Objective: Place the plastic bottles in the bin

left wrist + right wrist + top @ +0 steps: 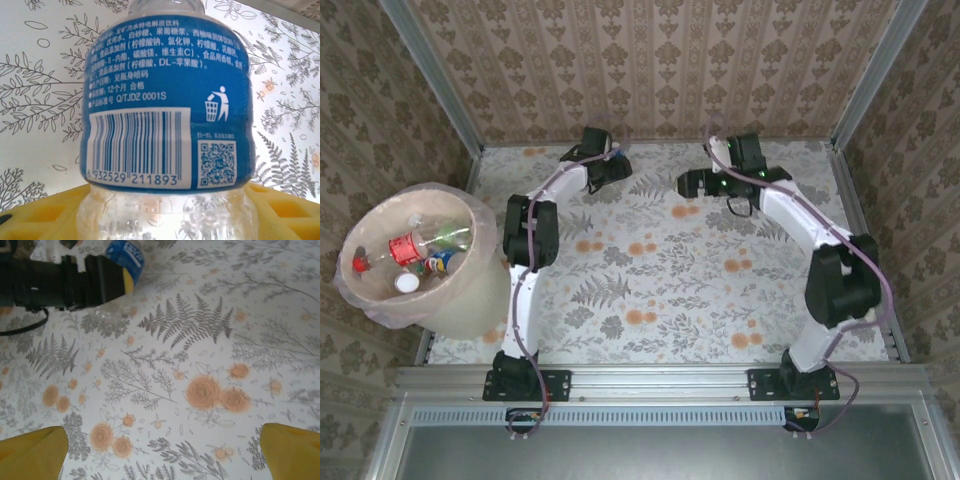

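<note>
Peach-beige plastic forms the bin point(470, 300), which is stood at the left edge of the counter point(670, 290) and lined with a clear bag. Several plastic bottles point(412, 247) are seen lying inside it, among them one with a red label. Most of the task is judged to be done, since no loose bottle can be made out on the floral counter from above. One blue-labelled bottle point(165, 100) is yet to be binned; it is at the far side of the counter, well apart from the bin. It is held between the left jaws, which are set partly open with their yellow pads point(40, 215) against its clear body on both sides. The right jaws are spread wide above bare counter, with nothing between their yellow pads point(32, 452). A carry to the bin and a drop are judged to be all that is outstanding.
</note>
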